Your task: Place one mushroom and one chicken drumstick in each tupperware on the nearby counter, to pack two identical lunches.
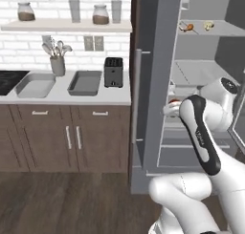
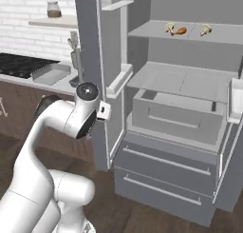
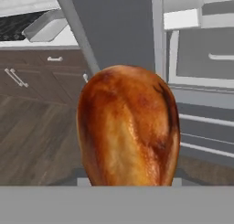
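From the left base view, we see the two tupperware tubs on the counter (image 1: 62,98) at about ten o'clock: the light grey tub (image 1: 36,85) beside the darker grey tub (image 1: 85,82), with the black toaster (image 1: 113,71) just to its right. Up at one o'clock, on the open fridge's upper shelf (image 1: 225,29), a second chicken drumstick (image 1: 187,27) and a mushroom (image 1: 208,25) wait. Our arm (image 1: 203,132) sits at four o'clock, folded in front of the fridge. Across in the right base view, the same shelf lies at one o'clock, carrying a mushroom (image 2: 168,26) touching that drumstick (image 2: 178,30) and another mushroom (image 2: 205,29) a little apart; the light tub shows at nine o'clock. Through the hand view, our gripper is clenched on a chicken drumstick (image 3: 128,127), its bulbous end dead centre hiding the fingertips, while the tub's corner shows at eleven o'clock. We judge the carry is under way. To do it well, we should swing clear of the fridge door (image 3: 114,26), keep the grip firm, settle over one tub's middle, and lower before letting go.
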